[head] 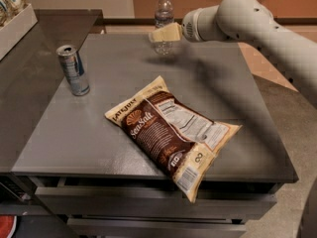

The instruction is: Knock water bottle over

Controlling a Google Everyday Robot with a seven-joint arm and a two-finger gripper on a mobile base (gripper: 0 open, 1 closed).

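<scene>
The water bottle [163, 15] is clear ribbed plastic with a white cap. It stands upright at the far edge of the grey table [119, 68]. My gripper [157, 35] reaches in from the right on a white arm. Its cream fingers [167, 33] overlap the bottle's lower half and hide part of it. I cannot tell whether they touch the bottle.
A silver-blue drink can [73, 70] stands upright at the table's left side. A brown and cream chip bag [171, 130] lies flat near the front edge, one corner hanging over it. A white box [15, 21] with packets sits on the left counter.
</scene>
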